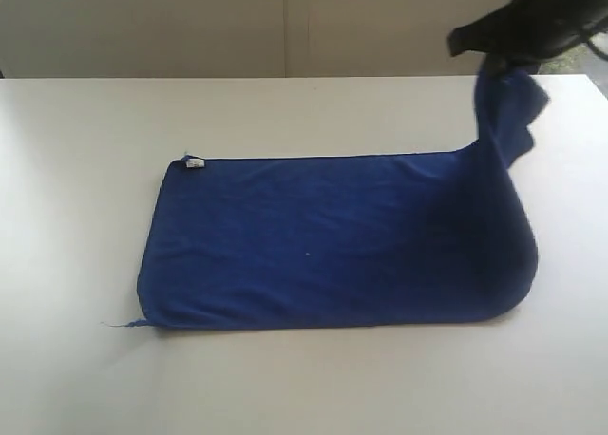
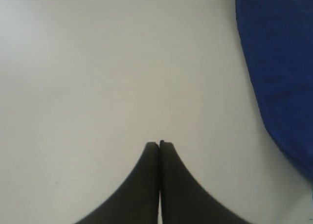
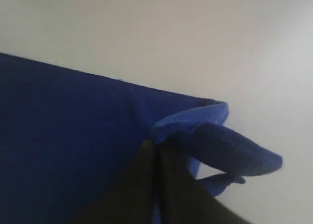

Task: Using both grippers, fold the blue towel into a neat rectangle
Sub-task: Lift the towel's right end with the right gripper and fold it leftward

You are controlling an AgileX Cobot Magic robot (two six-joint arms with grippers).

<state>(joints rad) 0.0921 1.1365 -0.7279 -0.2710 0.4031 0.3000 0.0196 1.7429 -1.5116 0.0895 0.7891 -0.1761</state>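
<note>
Exterior view: right gripper [image 1: 495, 65] clamps the blue towel [image 1: 323, 245], corner raised; left gripper [image 2: 159, 145] closed.

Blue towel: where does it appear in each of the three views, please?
Exterior view: the blue towel lies mid-table, its right end lifted by the right gripper.
Left wrist view: the towel is a strip at the picture's right edge, apart from the shut left gripper.
Right wrist view: the towel fills the picture's left, an edge pinched in the gripper.
Shared landmark: the white table.
</note>
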